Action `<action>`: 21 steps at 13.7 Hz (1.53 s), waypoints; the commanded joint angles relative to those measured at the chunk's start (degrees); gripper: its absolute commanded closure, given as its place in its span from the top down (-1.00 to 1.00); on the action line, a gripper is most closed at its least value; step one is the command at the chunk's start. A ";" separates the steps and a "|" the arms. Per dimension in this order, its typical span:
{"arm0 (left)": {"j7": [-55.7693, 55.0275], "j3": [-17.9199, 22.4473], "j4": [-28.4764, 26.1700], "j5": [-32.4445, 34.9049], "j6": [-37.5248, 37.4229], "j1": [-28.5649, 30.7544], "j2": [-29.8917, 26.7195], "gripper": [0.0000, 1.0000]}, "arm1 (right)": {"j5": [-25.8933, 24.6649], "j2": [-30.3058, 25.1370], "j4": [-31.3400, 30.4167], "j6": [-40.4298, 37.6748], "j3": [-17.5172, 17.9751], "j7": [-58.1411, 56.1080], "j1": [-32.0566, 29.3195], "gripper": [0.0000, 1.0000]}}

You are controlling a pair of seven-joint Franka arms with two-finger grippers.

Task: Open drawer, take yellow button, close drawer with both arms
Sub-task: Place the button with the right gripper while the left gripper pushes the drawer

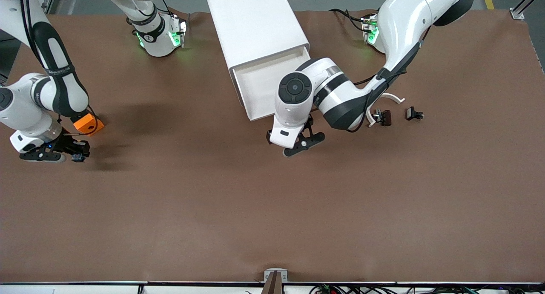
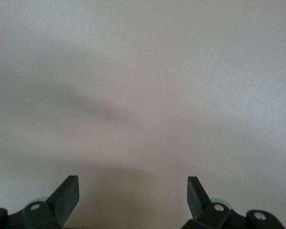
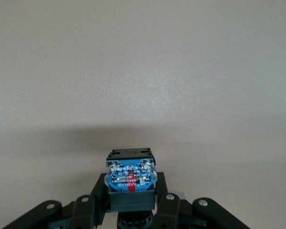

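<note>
Drawer point(image 1: 272, 87) first: it stands pulled out of the white cabinet point(image 1: 255, 25), its front toward the camera, and your left gripper point(image 1: 303, 141) hangs spread wide and empty just before that front. That is the arm nearer the drawer, so closing it should be a push back toward the cabinet.

Your right gripper point(image 1: 64, 151) sits low at the right arm's end of the table, beside the orange block point(image 1: 87, 124), clamped on the button point(image 3: 131, 179). In the right wrist view the button shows a black body and a blue printed face; as for its cap, you can't tell for sure which way it is turned or what colour it is.
</note>
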 commanded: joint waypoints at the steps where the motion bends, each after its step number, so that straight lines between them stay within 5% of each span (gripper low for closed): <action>1: -1.14 -0.38 0.38 1.76 1.06 -0.87 0.43 1.00 | 0.38 2.47 2.26 0.51 1.18 0.27 -1.08 -1.00; 7: -1.84 -0.56 -1.03 0.44 0.79 -2.01 0.43 1.00 | 6.52 7.38 4.71 0.59 3.28 -0.35 -1.25 -1.00; 15: -4.21 -0.56 -2.61 -2.63 0.53 -4.56 0.35 1.00 | 6.62 8.45 4.98 0.59 3.29 -0.96 -1.17 -1.00; 17: -4.57 -0.91 -2.78 -2.63 0.35 -5.09 0.17 1.00 | 6.70 8.97 5.42 0.33 3.29 -0.79 -1.17 0.78; 18: -4.48 -1.00 -2.78 -2.72 0.27 -5.27 0.26 1.00 | 6.70 8.97 5.42 0.16 3.29 -0.79 -1.00 1.00; 21: -4.30 -1.52 -3.75 -2.72 0.18 -5.80 0.08 1.00 | 6.70 8.71 5.95 -0.11 3.29 -0.88 -1.08 1.00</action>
